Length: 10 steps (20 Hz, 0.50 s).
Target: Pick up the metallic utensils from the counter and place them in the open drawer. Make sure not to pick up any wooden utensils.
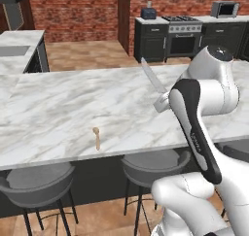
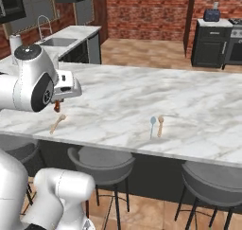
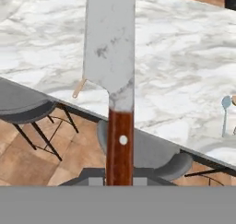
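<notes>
One knife (image 1: 154, 82) is lifted above the counter (image 1: 58, 109), blade angled up; a wooden spoon (image 1: 97, 138) lies below. Right base view: another wooden spoon (image 2: 160, 126) beside a blue spoon (image 2: 152, 125). Hand view: the claw (image 3: 120, 179), nearly closed, grips the knife's handle; drawer placement remains.

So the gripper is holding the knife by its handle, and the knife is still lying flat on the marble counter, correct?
Not quite. The gripper does hold the knife by its handle, but the knife is lifted clear of the counter, as the hand view and left base view show.
</notes>
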Tool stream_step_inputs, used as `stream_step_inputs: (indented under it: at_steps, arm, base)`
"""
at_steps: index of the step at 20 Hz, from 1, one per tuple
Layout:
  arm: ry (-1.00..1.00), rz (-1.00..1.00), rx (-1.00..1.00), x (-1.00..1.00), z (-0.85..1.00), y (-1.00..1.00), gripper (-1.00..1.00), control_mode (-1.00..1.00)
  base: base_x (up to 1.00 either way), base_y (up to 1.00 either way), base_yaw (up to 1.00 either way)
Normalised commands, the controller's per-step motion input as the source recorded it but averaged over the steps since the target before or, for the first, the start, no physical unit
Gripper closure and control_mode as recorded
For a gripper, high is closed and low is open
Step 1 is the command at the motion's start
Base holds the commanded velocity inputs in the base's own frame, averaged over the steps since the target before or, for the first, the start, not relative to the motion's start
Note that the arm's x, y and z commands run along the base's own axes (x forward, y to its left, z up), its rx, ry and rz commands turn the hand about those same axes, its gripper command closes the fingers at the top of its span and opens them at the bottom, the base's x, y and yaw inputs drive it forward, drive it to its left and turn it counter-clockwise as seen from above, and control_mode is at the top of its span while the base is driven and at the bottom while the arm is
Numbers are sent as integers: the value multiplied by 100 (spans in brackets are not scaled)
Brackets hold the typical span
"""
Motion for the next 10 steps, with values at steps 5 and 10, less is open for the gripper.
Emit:
stream_step_inputs:
  at_steps: [5,10]
  arm:
    - [0,0,0,0,0,0,100,100]
    - [0,0,0,0,0,0,100,100]
  base:
    - [-70,-100,0]
    - [-58,-100,0]
